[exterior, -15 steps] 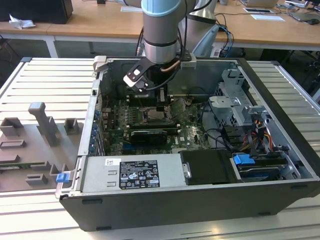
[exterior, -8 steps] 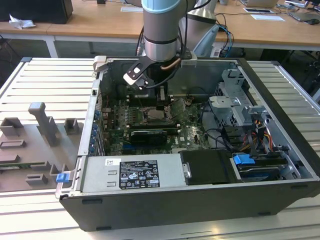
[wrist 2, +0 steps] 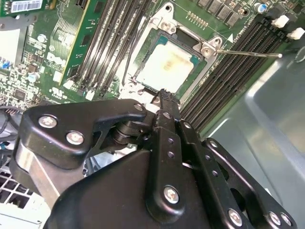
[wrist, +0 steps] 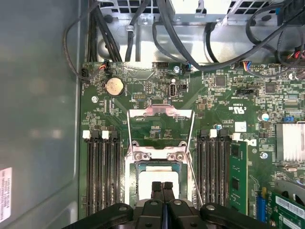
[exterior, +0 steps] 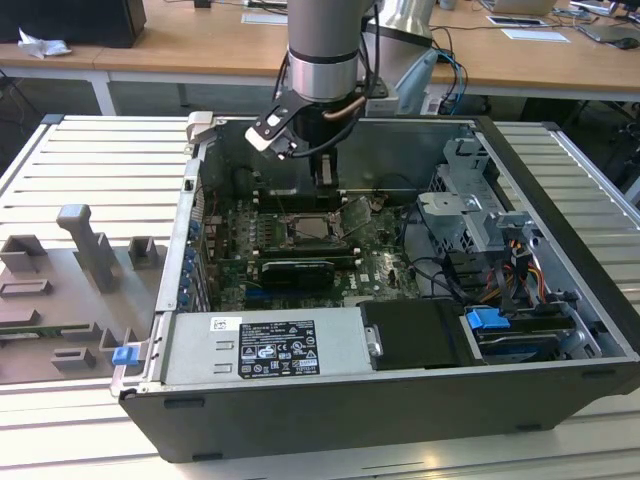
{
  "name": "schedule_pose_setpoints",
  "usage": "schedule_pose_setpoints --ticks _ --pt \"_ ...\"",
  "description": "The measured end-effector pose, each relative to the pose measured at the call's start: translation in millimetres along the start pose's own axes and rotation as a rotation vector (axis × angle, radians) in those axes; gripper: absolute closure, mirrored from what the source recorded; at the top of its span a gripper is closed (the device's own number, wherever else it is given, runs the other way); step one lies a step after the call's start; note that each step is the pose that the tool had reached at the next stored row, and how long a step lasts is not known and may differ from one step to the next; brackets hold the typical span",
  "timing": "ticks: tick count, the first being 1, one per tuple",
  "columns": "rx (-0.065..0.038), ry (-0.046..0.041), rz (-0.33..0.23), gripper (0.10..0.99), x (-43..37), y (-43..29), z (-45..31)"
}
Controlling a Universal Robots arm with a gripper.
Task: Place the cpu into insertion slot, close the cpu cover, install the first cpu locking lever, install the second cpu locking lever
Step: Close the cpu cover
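One end effector (wrist: 162, 186) clenched, empty, over cpu (wrist 2: 167, 67) | cpu seated in insertion slot (wrist 2: 180, 39) | cpu cover (wrist: 161, 111) open

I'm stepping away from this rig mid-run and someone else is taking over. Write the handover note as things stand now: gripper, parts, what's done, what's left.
Gripper: shut with nothing between its fingers, at the edge of the chip. I cannot tell whether it touches.
The small square cpu with a pale silvery top lies in the square metal-rimmed insertion slot on the green board.
The thin silvery frame-shaped cpu cover is swung open on its hinge.
A thin metal locking lever sticks out free beside the socket.
Done: cpu placed.
Left: cover closed, both levers latched.
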State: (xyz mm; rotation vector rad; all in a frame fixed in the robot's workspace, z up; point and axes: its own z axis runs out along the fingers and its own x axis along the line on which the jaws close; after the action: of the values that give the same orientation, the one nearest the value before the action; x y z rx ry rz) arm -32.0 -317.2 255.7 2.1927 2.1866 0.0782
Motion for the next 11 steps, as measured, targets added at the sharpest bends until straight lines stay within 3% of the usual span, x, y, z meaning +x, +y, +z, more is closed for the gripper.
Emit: schedule_pose_setpoints --ticks 11 --pt "0.0 0.0 0.0 0.98 0.1 0.8 -12.1"
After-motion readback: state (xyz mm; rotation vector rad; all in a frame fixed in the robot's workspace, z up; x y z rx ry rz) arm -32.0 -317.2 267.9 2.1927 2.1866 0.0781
